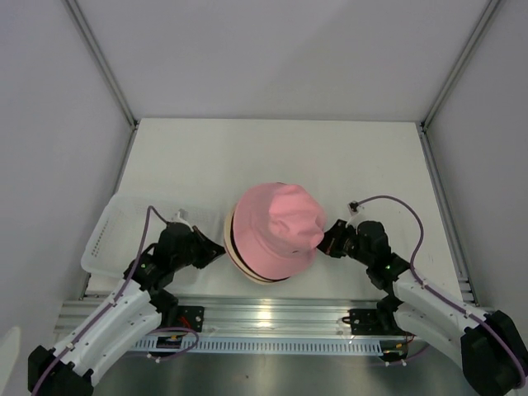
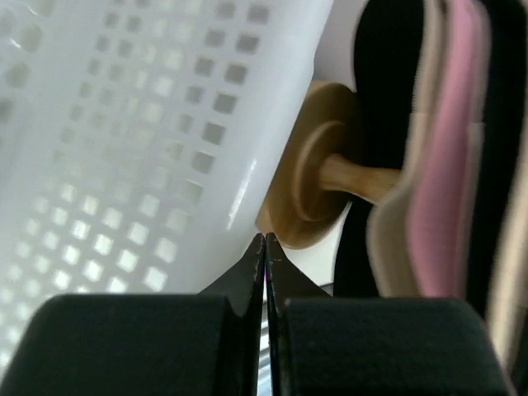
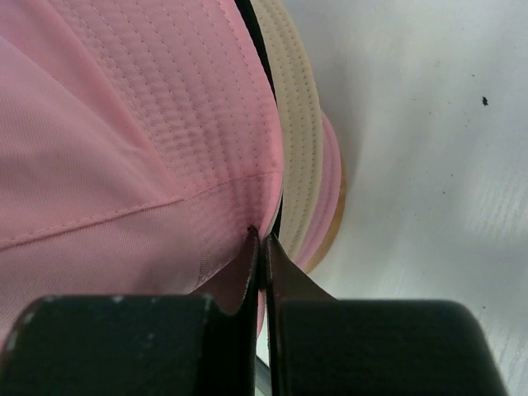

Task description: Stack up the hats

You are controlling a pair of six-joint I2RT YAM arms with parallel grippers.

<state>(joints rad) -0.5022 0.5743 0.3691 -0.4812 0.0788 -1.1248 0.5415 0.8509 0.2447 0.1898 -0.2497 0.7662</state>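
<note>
Hats [image 1: 276,231]: stacked, pink topmost
Left gripper [image 2: 265,241]: pressed together, empty
Right gripper [image 3: 262,237]: same, at brim
Tip: brims should be evened gently

Legible markings: none in any view. Pink hat [image 1: 276,227] shows plain fabric and stitch lines only (seen closest from the right wrist); white basket [image 1: 106,238] perforated, unprinted.

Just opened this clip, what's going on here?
Two robot arms are stacking bucket hats. A pink hat tops the pile mid-table, with a cream hat and a black hat showing beneath it, over a wooden stand. Both hands are shut: the left hand sits between the pile and a white basket, and the right hand has its tips at the pink brim.
</note>
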